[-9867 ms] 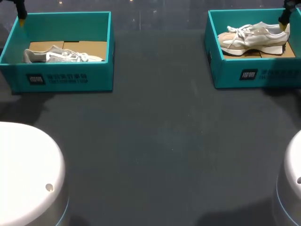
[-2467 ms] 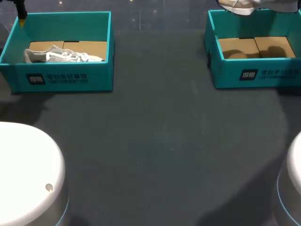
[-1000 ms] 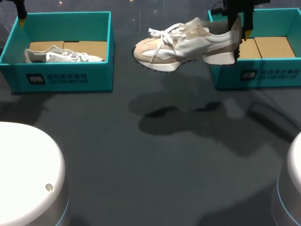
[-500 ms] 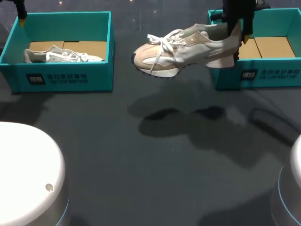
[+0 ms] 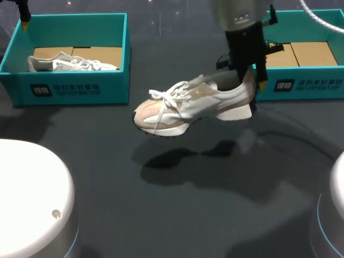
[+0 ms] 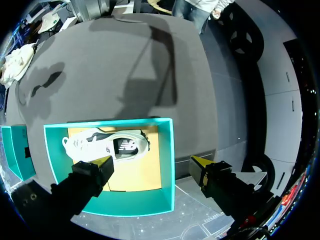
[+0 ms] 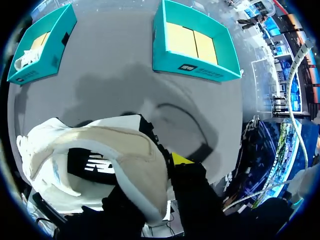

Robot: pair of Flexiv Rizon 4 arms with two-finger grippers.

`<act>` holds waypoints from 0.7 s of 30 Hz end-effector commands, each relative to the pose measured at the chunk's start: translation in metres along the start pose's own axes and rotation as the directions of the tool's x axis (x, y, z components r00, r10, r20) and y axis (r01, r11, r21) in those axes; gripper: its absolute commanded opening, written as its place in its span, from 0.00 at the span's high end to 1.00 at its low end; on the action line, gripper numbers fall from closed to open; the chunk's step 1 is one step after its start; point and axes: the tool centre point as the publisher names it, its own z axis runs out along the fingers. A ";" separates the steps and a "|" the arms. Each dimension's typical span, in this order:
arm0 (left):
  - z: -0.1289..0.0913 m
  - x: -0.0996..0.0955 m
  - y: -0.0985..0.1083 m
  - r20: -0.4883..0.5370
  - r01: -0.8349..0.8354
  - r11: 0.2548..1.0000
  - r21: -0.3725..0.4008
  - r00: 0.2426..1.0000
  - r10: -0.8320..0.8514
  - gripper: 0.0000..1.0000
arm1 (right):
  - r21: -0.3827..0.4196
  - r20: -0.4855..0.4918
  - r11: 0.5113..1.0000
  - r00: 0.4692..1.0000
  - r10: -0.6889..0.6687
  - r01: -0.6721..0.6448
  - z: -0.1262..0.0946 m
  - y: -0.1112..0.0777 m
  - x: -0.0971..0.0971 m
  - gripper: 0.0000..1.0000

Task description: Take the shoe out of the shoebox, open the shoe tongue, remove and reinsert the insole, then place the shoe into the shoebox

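1. Left jaws: hanging over the far left corner of the left shoebox point(image 5: 75, 88), yellow fingertips point(image 6: 102, 162) spread wide, nothing between them.
2. Left shoebox: at the far left of the worktop point(image 5: 177, 215), long side along the far edge. A grey shoe point(image 5: 70, 63) lies inside on cardboard, lengthwise along the box.
3. Beige-and-white shoe point(image 5: 188, 105): held above the worktop between the two boxes, nearer the right one. Sole down, long axis running across the worktop. Toe to the left and dipped a little, heel to the right. Shadow on the worktop just below it.
4. Right jaws: clamped on the shoe's heel collar from above. One finger is down inside the opening. The other is outside the heel, its yellow fingertip point(image 5: 262, 85) showing past the back of the shoe.
5. Right shoebox point(image 5: 301, 86): at the far right, just behind the raised heel, cardboard floor point(image 5: 303, 54) showing.
6. Room to move: a broad stretch of dark worktop under the shoe and on towards the near edge, bounded at the near corners by the left arm base point(image 5: 32, 199) and the right arm base point(image 5: 330, 215).
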 end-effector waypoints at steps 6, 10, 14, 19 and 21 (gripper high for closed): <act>0.000 0.001 0.000 -0.001 -0.002 1.000 0.000 1.000 0.002 0.00 | -0.007 0.030 0.999 0.998 0.048 -0.048 0.026 -0.036 0.033 1.00; 0.000 0.001 0.000 -0.001 -0.002 1.000 0.000 1.000 0.002 0.00 | -0.007 0.030 0.999 0.998 0.048 -0.048 0.026 -0.036 0.033 1.00; 0.000 0.001 0.000 -0.001 -0.002 1.000 0.000 1.000 0.002 0.00 | -0.007 0.030 0.999 0.998 0.048 -0.048 0.026 -0.036 0.033 1.00; 0.000 0.001 0.000 -0.001 -0.002 1.000 0.000 1.000 0.002 0.00 | -0.023 0.053 0.996 0.995 0.083 -0.082 0.030 -0.037 0.036 1.00; 0.000 0.001 0.000 -0.001 -0.002 1.000 0.000 1.000 0.002 0.00 | -0.053 0.049 0.994 0.994 0.099 -0.096 0.039 -0.044 0.044 1.00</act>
